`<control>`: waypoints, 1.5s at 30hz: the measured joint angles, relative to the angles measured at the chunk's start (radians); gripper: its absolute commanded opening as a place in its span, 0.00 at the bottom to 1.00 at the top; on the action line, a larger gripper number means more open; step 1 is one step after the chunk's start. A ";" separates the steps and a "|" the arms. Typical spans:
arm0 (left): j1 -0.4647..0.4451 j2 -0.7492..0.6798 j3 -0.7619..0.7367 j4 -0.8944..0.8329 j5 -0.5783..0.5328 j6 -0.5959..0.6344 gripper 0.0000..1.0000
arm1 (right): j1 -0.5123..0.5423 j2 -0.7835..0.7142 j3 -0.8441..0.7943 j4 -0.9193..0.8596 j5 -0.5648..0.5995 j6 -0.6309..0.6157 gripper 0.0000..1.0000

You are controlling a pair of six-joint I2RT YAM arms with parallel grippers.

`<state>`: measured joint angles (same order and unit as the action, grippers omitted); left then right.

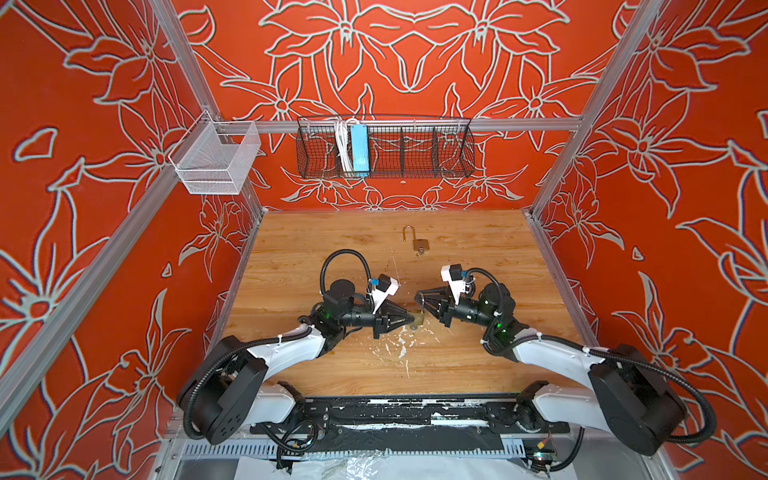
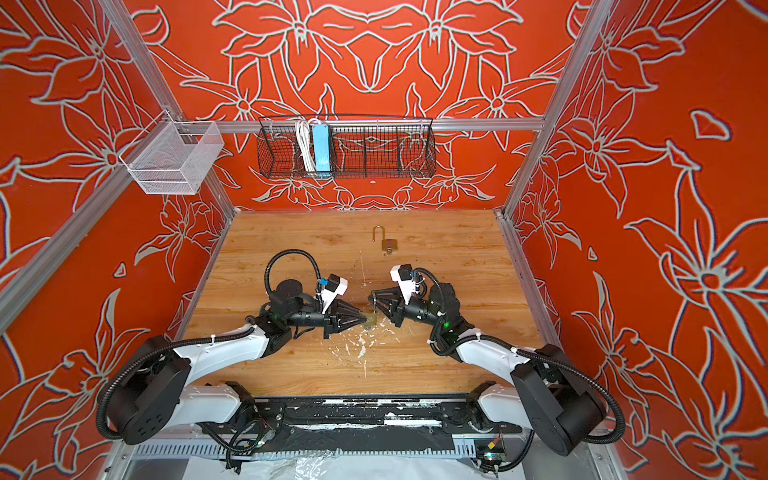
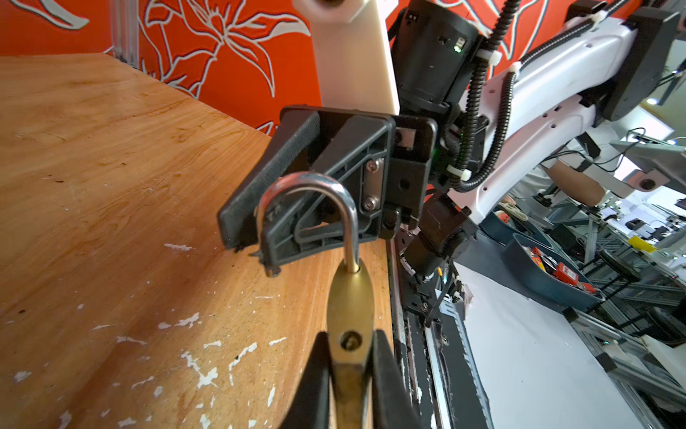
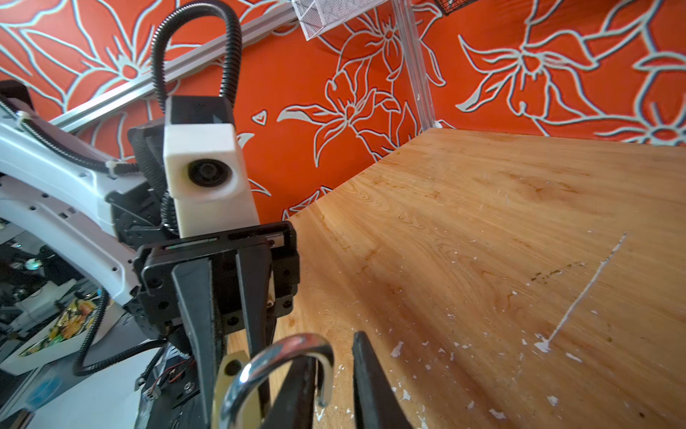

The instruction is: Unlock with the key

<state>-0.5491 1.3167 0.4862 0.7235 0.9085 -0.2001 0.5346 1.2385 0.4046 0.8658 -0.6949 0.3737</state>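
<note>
A brass padlock [image 3: 349,297] stands between my two grippers, near the middle of the wooden table [image 1: 316,249]. My left gripper [image 3: 350,334] is shut on its body. Its steel shackle [image 3: 308,182] is sprung open, with one leg in the body and the free end out of its hole. My right gripper [image 4: 328,349] comes in from the opposite side with one finger inside the loop. It is closed in on the shackle's free leg [image 4: 326,375]. In both top views the fingertips of the left gripper [image 1: 411,319] and the right gripper [image 1: 417,297] nearly meet. I cannot make out the key here.
A second padlock [image 1: 419,244] lies at the back of the table with its shackle open. A black wire basket [image 1: 386,149] and a white mesh basket [image 1: 216,160] hang on the wall rails. White paint flecks [image 1: 399,349] mark the wood near the black front rail [image 1: 415,411].
</note>
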 measured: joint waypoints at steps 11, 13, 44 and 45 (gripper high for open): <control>-0.014 -0.043 0.000 -0.052 -0.172 0.040 0.00 | 0.003 -0.080 0.000 -0.129 0.157 -0.037 0.00; -0.020 -0.058 -0.005 -0.060 -0.221 0.047 0.00 | 0.003 -0.081 0.000 -0.130 0.172 -0.037 0.00; 0.206 0.513 0.666 -0.589 -0.585 -0.109 0.00 | 0.004 -0.290 -0.122 -0.192 0.683 -0.112 0.61; 0.222 0.549 0.691 -0.592 -0.571 -0.124 0.00 | 0.004 -0.288 -0.122 -0.193 0.686 -0.112 0.61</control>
<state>-0.3267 1.8660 1.1770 0.1318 0.3370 -0.3241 0.5385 0.9501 0.2825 0.6727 -0.0093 0.2615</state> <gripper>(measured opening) 0.150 0.610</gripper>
